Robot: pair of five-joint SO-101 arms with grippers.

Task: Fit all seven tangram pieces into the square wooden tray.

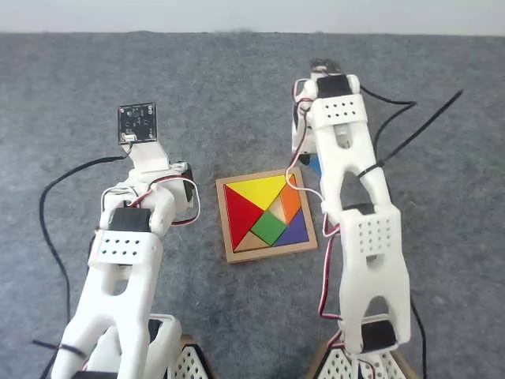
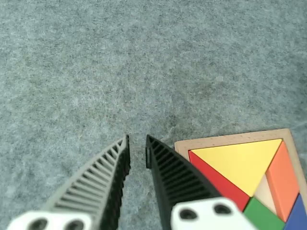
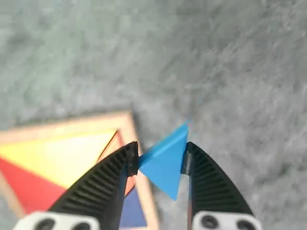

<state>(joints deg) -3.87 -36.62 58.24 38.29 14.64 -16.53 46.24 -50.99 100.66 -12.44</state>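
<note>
The triangle (image 3: 163, 162) is bright blue, the other pieces (image 1: 256, 193) yellow, red, orange, green, perhaps violet, the cloth (image 1: 118, 63) grey.

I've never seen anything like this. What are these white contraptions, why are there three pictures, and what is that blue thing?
These are two small robot arms, the left arm and the right arm, at a table covered in grey felt. One picture looks down from a fixed camera above. The other two come from a camera on each arm's wrist, looking along its jaws. On the felt lies a square wooden tray holding coloured tangram pieces, among them a yellow triangle, a red triangle and a green square. The right arm's jaws pinch a light blue triangle near the tray's edge. The left arm's jaws are slightly apart and hold nothing.
</note>
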